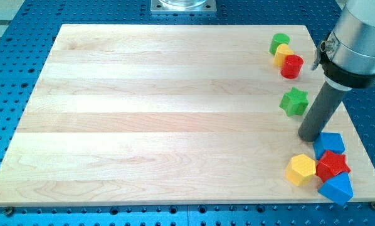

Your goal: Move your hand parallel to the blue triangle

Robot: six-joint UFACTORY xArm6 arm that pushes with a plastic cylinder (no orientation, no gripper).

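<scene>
The blue triangle (337,188) lies at the board's bottom right corner, just below a red star (332,165). A blue block (330,144) sits above the star and a yellow hexagon (300,169) to its left. My dark rod comes down from the view's upper right. My tip (310,136) rests on the board just left of the blue block, above the yellow hexagon and below a green star (294,101). The tip is well above and left of the blue triangle.
A green block (278,43), a yellow block (283,54) and a red block (292,66) cluster at the top right. The wooden board (162,113) lies on a blue perforated table. A metal mount (183,5) sits at the top edge.
</scene>
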